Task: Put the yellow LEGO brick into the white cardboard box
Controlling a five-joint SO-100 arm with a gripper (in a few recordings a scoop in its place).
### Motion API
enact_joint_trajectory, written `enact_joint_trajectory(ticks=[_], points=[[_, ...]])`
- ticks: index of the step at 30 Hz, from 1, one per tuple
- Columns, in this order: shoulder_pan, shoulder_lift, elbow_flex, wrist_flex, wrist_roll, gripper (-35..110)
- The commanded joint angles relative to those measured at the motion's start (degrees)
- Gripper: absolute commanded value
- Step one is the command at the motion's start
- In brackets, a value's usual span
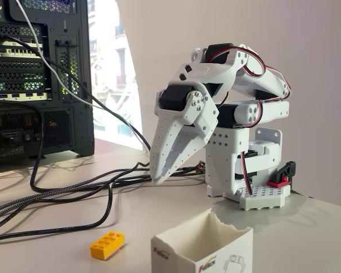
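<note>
One yellow LEGO brick (107, 245), one white cardboard box (202, 248), one gripper (159, 179). Box was cut off at the bottom edge, inside hard to see. Gripper pointed down, jaws together, holding nothing. Brick lay on the table (307, 233), below-left of the gripper, apart, just left of the box.

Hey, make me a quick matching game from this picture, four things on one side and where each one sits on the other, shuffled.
Things:
1. yellow LEGO brick
2. white cardboard box
3. claw
4. computer tower

Places:
A. standing at the far left, cables trailing from it
B. at the bottom edge, open top, logo on its side
C. lying flat on the table, left of the box
D. folded down, tip just above the cables

Pairs: 1-C, 2-B, 3-D, 4-A
</note>
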Motion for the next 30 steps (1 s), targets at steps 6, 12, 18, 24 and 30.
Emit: enact_joint_trajectory(ticks=[6, 12, 18, 24, 30], points=[[0.4, 1.0, -0.9, 1.1, -0.7, -9], [0.4, 1.0, -0.9, 1.1, -0.7, -9], [0.4, 1.0, -0.9, 1.1, -1.0, -9], [0.2, 1.0, -0.6, 0.1, -3.0, -9], [-0.1, 1.1, -4.0, 0.4, -2.1, -9]])
